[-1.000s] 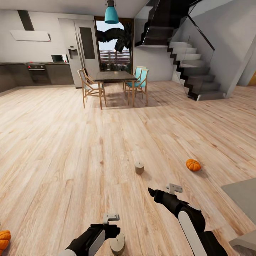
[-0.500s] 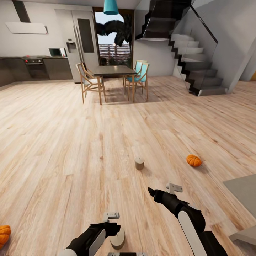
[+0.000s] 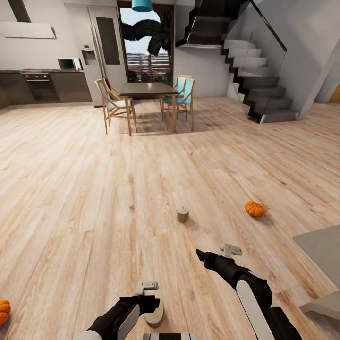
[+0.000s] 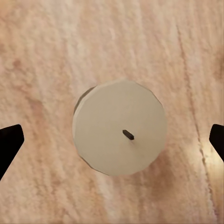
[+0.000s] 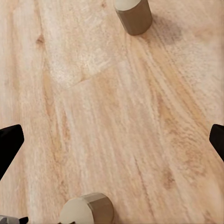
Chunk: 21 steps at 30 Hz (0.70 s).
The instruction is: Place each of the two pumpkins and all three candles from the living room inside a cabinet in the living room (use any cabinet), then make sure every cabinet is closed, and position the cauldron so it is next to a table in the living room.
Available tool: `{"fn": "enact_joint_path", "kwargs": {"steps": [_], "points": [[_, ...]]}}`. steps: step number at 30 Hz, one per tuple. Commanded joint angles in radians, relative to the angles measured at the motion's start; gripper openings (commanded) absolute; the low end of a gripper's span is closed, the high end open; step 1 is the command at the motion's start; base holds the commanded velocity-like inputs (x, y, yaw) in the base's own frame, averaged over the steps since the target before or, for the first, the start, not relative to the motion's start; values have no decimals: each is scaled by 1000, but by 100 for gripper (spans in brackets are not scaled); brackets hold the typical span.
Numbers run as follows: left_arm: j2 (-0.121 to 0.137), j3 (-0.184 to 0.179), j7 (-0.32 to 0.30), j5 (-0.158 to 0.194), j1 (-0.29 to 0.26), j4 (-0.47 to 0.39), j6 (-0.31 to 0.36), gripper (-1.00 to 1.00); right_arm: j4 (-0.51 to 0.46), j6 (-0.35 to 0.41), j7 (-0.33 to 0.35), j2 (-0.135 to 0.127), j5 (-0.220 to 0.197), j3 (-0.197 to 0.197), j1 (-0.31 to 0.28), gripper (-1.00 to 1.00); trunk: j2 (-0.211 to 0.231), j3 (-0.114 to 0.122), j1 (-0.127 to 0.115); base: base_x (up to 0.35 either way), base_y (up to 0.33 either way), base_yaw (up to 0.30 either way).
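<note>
Candles and pumpkins are scattered on the wooden floor (image 3: 71, 189). The left claw (image 4: 112, 140) is held wide open directly above one candle (image 4: 120, 127), which stands upright, long axis vertical, wick up. A straight descent, kept centred, should be made before closing. The right claw (image 5: 112, 140) is spread wide over bare floor, near a second upright candle (image 3: 182, 214). One pumpkin (image 3: 255, 209) sits farther right, another (image 3: 4, 310) at the far left.

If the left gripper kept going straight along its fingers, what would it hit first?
Most likely the candle standing on the wooden floor: it sits centred between the open left gripper fingers, wick up. How far off it is remains unclear.
</note>
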Motion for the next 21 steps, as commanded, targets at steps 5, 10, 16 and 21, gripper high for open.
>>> {"fn": "enact_joint_path", "kwargs": {"steps": [5,10,16,21], "points": [[3,-8,7,11,1,-5,4,100,-1,3,-10,0,-11,1,0,100,0,-1,0,0,0,-8],[5,-9,6,11,1,-6,5,100,-1,4,-10,0,-11,0,1,100,0,-1,0,0,0,-19],[6,-9,6,11,1,-6,5,100,0,4,-10,0,-10,1,1,100,0,-1,0,0,0,-164],[7,-9,5,11,1,-5,6,100,0,4,-10,0,-10,2,1,100,0,0,0,0,39,-89]]}}
